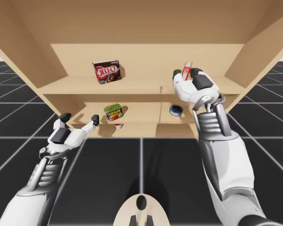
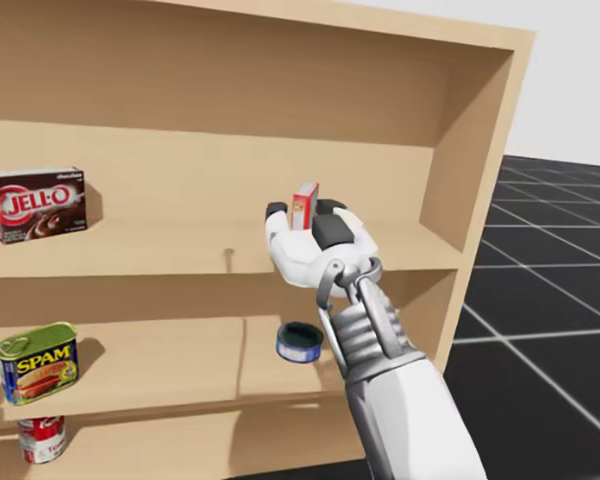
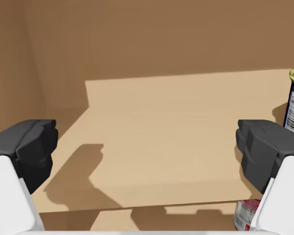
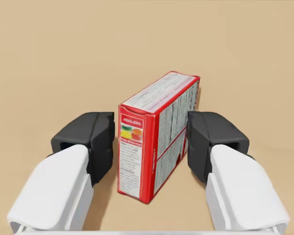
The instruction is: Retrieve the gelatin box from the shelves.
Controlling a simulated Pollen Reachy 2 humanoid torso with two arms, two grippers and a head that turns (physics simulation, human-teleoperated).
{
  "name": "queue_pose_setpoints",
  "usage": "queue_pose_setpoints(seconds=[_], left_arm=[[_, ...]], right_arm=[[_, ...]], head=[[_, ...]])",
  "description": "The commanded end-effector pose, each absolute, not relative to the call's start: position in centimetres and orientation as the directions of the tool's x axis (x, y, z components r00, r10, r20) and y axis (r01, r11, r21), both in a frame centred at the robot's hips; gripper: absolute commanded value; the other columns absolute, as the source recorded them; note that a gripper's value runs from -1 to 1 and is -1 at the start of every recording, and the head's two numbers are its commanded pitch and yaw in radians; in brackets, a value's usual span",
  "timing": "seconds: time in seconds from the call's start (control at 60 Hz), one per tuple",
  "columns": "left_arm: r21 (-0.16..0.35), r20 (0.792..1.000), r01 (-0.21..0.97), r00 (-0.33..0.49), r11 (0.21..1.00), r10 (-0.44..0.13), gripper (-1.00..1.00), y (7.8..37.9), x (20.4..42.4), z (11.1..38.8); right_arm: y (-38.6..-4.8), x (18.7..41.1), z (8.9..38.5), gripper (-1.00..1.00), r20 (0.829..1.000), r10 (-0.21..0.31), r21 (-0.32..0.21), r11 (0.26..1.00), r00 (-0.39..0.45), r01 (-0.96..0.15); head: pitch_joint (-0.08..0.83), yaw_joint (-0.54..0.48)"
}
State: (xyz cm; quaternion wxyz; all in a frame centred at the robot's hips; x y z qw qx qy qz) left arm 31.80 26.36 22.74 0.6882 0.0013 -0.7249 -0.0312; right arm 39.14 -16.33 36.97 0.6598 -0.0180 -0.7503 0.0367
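Floor: dark glossy tiles point(image 1: 108, 174) with a pale grid lie under my arms; they run on past the shelves at both sides
Left gripper point(image 1: 80, 118): nearest, low before the left end of the middle board; fingers spread wide with nothing between them point(image 3: 147, 152)
Shelves point(image 1: 146, 87): a pale wooden unit with an open front, a plain back panel and side walls; three boards show, and a thin shadow line falls across the middle one
Right gripper point(image 1: 187, 73): raised to the right part of the top board; its dark pads are closed in on the small red box point(image 1: 187, 67) from two sides point(image 4: 151, 142)
Small red box, place: the right part of the top shelf, inside my right gripper point(image 2: 302, 215); well apart from the maroon box point(image 1: 106, 72) at that shelf's left
Small red box, look: slim and upright point(image 4: 147, 147); red edges, pale panels of fine print, a yellow-orange mark on the near end; turned a little askew between the pads
Middle shelf: a blue-and-yellow rectangular can point(image 1: 113, 112) left of the shadow line; a flat blue round can point(image 1: 176, 110) right of it
Lowest shelf: a red-and-white round can point(image 1: 118, 125) below the rectangular can
Hard to make out: in the head view the gripper covers the base of the small red box point(image 2: 305, 205), so I cannot tell whether it rests on the board; the board above cuts off the top of the red-and-white can
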Motion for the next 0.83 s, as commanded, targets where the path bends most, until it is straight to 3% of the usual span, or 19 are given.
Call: queue_pose_setpoints(seconds=[0.017, 0.217, 0.35, 0.55, 0.7, 0.833], left_arm=[[0.046, 0.998, 0.041, -0.05, 0.998, -0.044, -1.0, 26.4, 31.8, 22.7], [0.044, 0.998, 0.041, -0.049, 0.998, -0.042, -1.0, 26.4, 31.8, 22.7], [0.042, 0.998, 0.039, -0.05, 0.998, -0.04, -1.0, 26.5, 31.8, 22.7], [0.04, 0.998, 0.038, -0.048, 0.998, -0.039, -1.0, 26.6, 31.8, 22.7], [0.041, 0.998, 0.037, -0.047, 0.998, -0.039, -1.0, 26.6, 31.8, 22.7], [0.04, 0.998, 0.037, -0.047, 0.999, -0.038, -1.0, 26.6, 31.9, 22.7]], right_arm=[[-16.6, 40.5, 36.4, 0.94, 0.996, 0.089, -0.089, 0.996, 0.024, 0.007], [-17.0, 40.5, 36.2, 1.0, 0.996, 0.09, -0.09, 0.996, 0.021, 0.017], [-17.3, 39.2, 38.0, 1.0, 0.995, 0.092, -0.09, 0.995, -0.048, 0.037], [-17.3, 34.3, 41.1, 1.0, 0.975, 0.125, -0.117, 0.992, -0.184, 0.055], [-16.8, 29.8, 40.1, 1.0, 0.955, 0.184, -0.178, 0.983, -0.233, 0.047], [-17.1, 25.7, 38.7, 1.0, 0.943, 0.192, -0.188, 0.981, -0.273, 0.041]], head=[[0.222, -0.28], [0.233, -0.28], [0.234, -0.28], [0.232, -0.27], [0.236, -0.27], [0.241, -0.27]])
